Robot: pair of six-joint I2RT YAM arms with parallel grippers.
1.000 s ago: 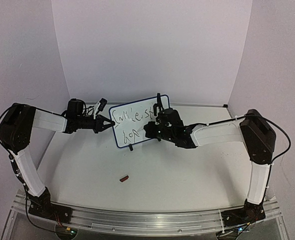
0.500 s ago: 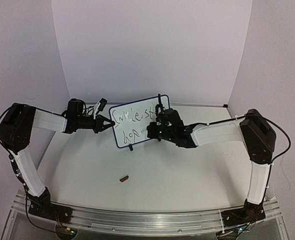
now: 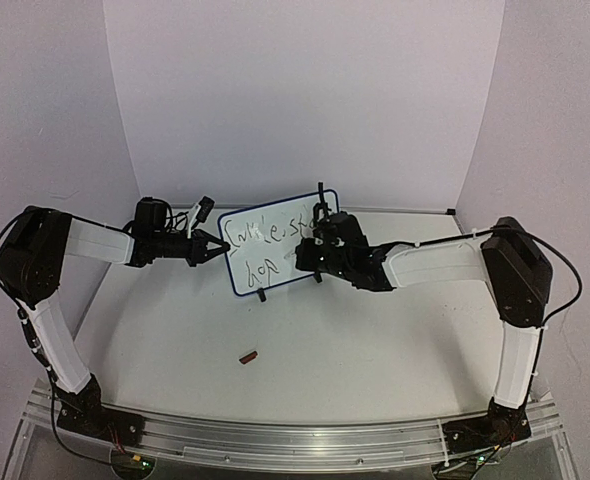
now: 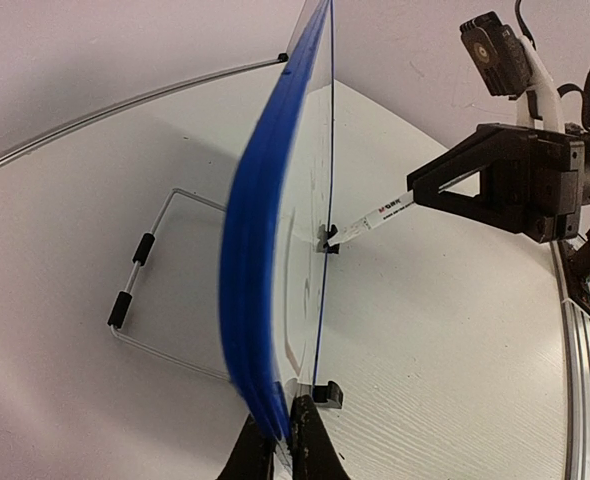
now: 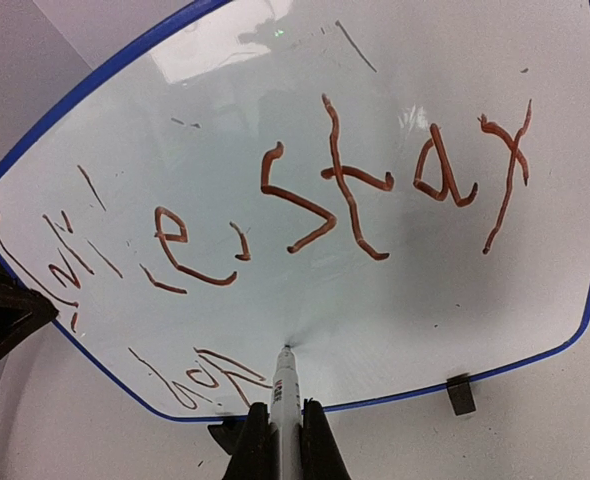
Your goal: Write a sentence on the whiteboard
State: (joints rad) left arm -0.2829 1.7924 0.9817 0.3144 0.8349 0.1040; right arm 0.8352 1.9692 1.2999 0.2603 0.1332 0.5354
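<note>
Now, whiteboard [image 3: 275, 250]: standing upright on the desk [image 3: 375, 340], propped behind by a wire stand [image 4: 145, 270].
Left fingers [image 4: 310, 455]: pinching the board's left blue edge, closed on it.
Right fingers [image 5: 247, 445]: clamping a marker [image 5: 286, 400], its tip touching the board just above the bottom edge.
Sentence [image 5: 355, 180]: running in two lines, with blank white lying right of the tip.
Dark piece [image 3: 247, 355]: lying on the desk, well apart in front.
</note>
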